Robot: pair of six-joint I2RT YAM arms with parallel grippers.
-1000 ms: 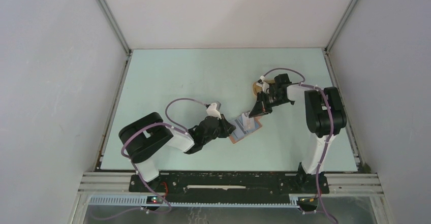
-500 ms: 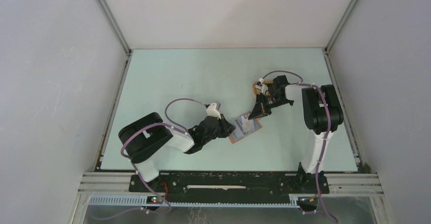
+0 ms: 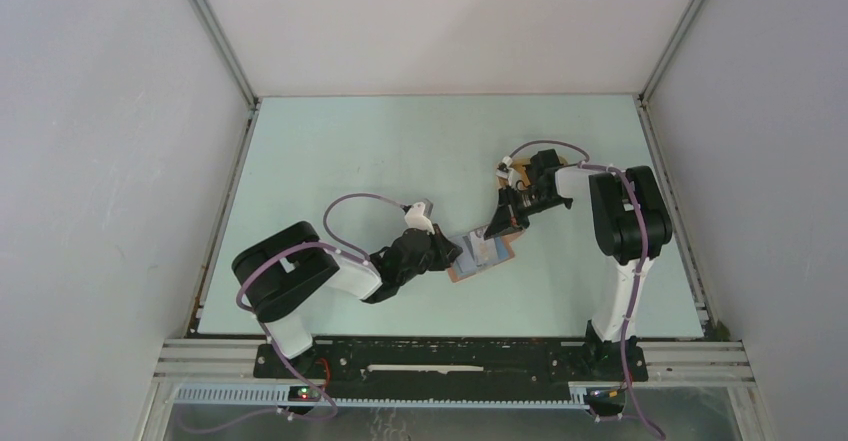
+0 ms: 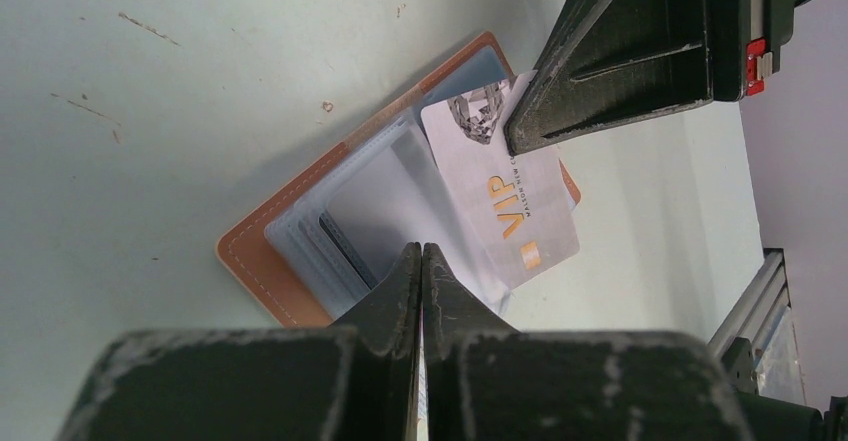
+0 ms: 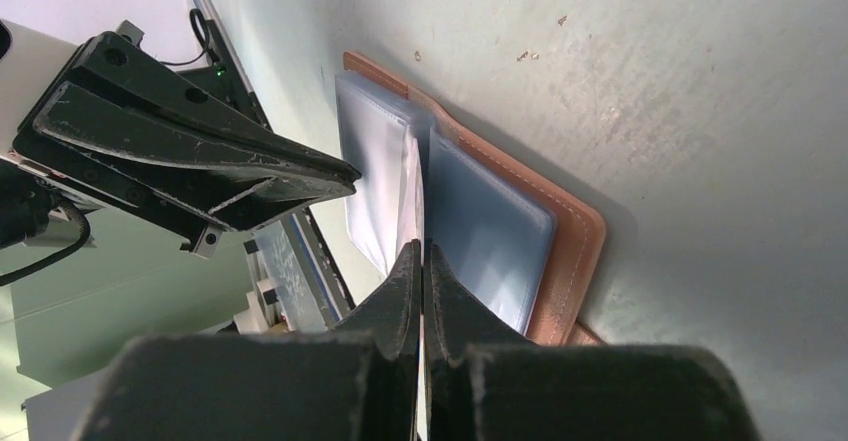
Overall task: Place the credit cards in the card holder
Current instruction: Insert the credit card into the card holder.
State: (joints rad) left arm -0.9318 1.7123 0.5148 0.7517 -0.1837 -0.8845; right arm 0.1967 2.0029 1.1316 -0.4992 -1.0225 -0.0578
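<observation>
The card holder (image 3: pixel 484 254) lies open on the table, reddish-brown outside (image 4: pixel 262 259) with pale blue clear sleeves (image 5: pixel 485 226). My left gripper (image 4: pixel 421 251) is shut on the edge of one sleeve and holds it up. My right gripper (image 5: pixel 421 249) is shut on a silver-white credit card marked VIP (image 4: pixel 505 211), seen edge-on in the right wrist view (image 5: pixel 411 183). The card's lower end lies over the open sleeves, between two of them. In the top view the left gripper (image 3: pixel 452 252) is at the holder's left edge and the right gripper (image 3: pixel 496 227) at its far edge. No dark card shows.
A tan tray (image 3: pixel 504 172) shows partly behind the right wrist. Grey walls enclose the pale green table (image 3: pixel 350 161) on three sides. The metal rail (image 3: pixel 450 356) with the arm bases runs along the near edge.
My right gripper has moved down and left with the card, closer onto the open card holder. My left gripper has stayed on the sleeve.
</observation>
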